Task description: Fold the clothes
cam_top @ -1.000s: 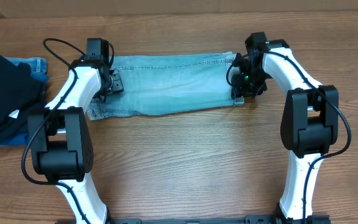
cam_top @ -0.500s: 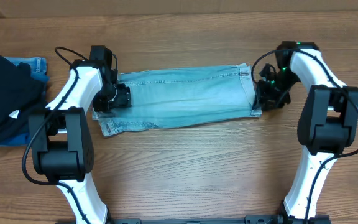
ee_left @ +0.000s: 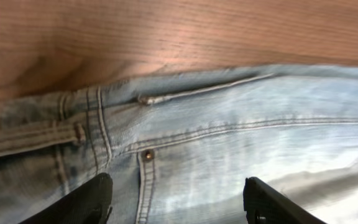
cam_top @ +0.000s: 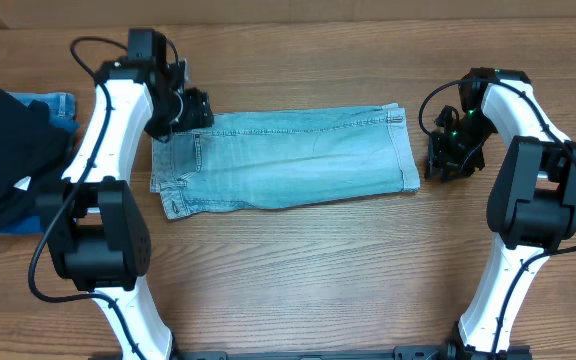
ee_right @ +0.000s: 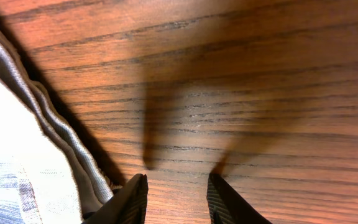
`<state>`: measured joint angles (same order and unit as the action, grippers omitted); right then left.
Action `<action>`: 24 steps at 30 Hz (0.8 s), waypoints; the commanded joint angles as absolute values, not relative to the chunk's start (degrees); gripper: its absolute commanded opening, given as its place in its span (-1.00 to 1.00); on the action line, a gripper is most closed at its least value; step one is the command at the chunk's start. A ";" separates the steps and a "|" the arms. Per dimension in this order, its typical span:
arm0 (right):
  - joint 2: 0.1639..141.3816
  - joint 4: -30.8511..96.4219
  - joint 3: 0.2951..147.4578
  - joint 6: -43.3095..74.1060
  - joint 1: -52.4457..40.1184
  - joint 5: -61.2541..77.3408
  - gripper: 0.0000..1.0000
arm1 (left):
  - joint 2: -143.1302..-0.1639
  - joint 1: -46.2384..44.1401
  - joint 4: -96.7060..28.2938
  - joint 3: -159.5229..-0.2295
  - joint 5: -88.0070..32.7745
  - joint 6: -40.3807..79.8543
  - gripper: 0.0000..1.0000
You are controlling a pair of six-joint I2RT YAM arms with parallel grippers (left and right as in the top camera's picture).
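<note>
Far left, well apart from the left fingers (ee_left: 89, 202): a black garment (cam_top: 3, 150) heaped over darker blue denim (cam_top: 56, 104), both close to the left edge of the table (cam_top: 298, 280). Next, the left gripper (cam_top: 196, 110), hanging over the upper left corner of the clothes (cam_top: 288, 160), jaws spread wide, nothing clamped between them. From the left wrist camera, the waistband end spread flat ahead of and between those fingers, with a belt loop, a rivet and a pocket seam in plain sight, and bare wood just beyond the waistband's edge. The tips are held clear above the cloth. Rightward from there, pale denim lying flat and folded into one long band, slightly skewed, stretching from under the left fingers to just short of the right ones. Broad open wood on the near side of the band, between the two arms; a narrower strip on the far side. At the right end, the cuffed hem, just beside the right gripper (cam_top: 442, 166) but apart from it. Right fingers (ee_right: 126, 202) only a little apart, gripping nothing, bare wood and their own shadows between and ahead of them, the cuff's stacked edges just off to one side. More free table beyond the right fingers, out to the right edge.
</note>
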<state>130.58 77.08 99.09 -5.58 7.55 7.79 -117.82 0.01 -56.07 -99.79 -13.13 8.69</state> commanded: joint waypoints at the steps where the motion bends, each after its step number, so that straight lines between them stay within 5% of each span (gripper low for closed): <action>1: 132.64 75.11 99.61 -5.61 8.34 5.19 -0.26 | -117.21 0.38 -62.02 -105.91 -10.70 6.42 0.43; 5: 132.66 74.70 99.61 -6.04 8.60 5.15 -0.20 | -116.88 3.75 -71.33 -106.63 1.52 7.29 0.57; 11: 132.66 74.74 99.61 -6.02 9.23 5.17 -0.16 | -116.88 9.74 -74.72 -105.47 -3.57 5.96 0.65; 16: 132.66 75.00 99.61 -5.98 9.23 5.21 -0.16 | -116.88 9.98 -64.23 -96.62 -16.03 -7.66 0.67; 24: 132.66 75.35 99.61 -5.98 9.23 5.21 -0.16 | -116.90 9.69 -47.97 -80.18 -18.37 -8.54 0.80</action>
